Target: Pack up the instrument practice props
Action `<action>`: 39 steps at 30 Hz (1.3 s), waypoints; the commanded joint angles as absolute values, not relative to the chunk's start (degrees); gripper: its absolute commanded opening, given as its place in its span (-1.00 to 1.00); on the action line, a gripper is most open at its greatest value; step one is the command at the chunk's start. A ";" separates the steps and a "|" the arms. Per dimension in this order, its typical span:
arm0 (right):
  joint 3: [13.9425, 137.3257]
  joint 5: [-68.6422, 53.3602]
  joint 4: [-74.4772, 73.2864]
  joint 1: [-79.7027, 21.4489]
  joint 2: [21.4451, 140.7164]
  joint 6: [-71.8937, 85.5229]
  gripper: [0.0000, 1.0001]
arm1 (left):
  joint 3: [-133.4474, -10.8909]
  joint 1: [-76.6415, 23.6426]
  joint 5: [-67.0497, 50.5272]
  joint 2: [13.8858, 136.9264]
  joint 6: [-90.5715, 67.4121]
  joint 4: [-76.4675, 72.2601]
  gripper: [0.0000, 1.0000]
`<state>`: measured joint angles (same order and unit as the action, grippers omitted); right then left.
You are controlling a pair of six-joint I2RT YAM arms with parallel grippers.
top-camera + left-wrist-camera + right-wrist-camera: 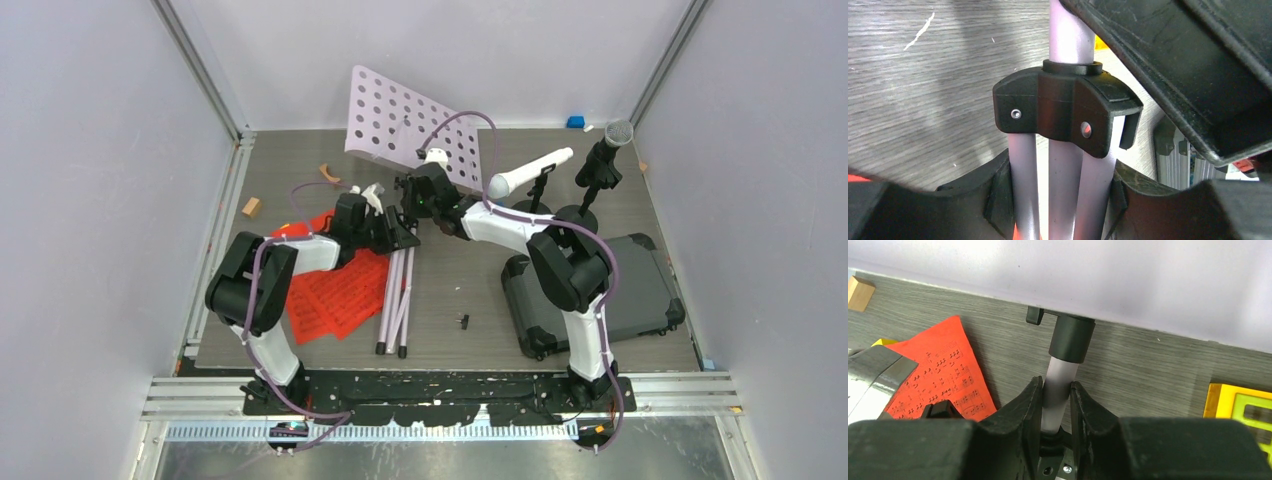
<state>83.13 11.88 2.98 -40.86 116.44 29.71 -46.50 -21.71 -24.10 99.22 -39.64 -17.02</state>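
The pale lilac perforated music desk (415,125) leans up at the back. Its folded tripod legs (397,300) lie on the table. My left gripper (393,232) is shut on the three lilac legs (1063,185) just below the black collar (1063,107). My right gripper (425,192) is shut on the stand's lilac pole (1059,382) below a black cap (1072,337). Red sheet-music pages (335,292) lie under the left arm and show in the right wrist view (943,372). The white microphone (530,172) and the black grey-headed microphone (610,145) sit in their black round-based holders (578,213).
A dark rectangular hard case (600,290) lies shut at the right front. A wooden block (251,207), a brown curved piece (328,173), a blue item (575,122) and a small black part (463,320) lie on the table. Grey walls enclose three sides.
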 commanded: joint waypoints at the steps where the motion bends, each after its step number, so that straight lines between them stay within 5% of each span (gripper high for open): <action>1: 88.82 14.39 10.92 -37.90 114.92 27.51 -0.91 | -48.92 -19.14 -25.14 100.96 -41.12 -21.50 -1.00; 7: 87.37 8.06 9.97 -37.88 111.05 24.90 -0.32 | -48.46 -17.29 -26.92 103.57 -43.97 -25.59 -1.00; 15: 80.73 5.98 9.73 -38.07 99.94 23.46 -0.17 | -50.86 -17.05 -27.56 105.39 -44.30 -24.91 -0.97; 28: 75.35 6.83 9.39 -39.11 86.27 21.66 -0.21 | -53.93 -17.48 -28.14 101.91 -42.30 -19.85 0.20; 30: 74.63 7.09 9.48 -39.11 84.80 21.62 -0.21 | -54.73 -17.56 -26.92 100.91 -41.08 -16.87 0.54; 36: 72.51 7.86 9.97 -39.19 82.47 21.79 -0.22 | -55.96 -18.00 -23.03 98.28 -38.07 -9.97 0.96; 39: 71.58 8.27 10.02 -39.17 81.58 21.69 -0.23 | -56.26 -18.18 -20.41 96.48 -36.31 -6.64 0.99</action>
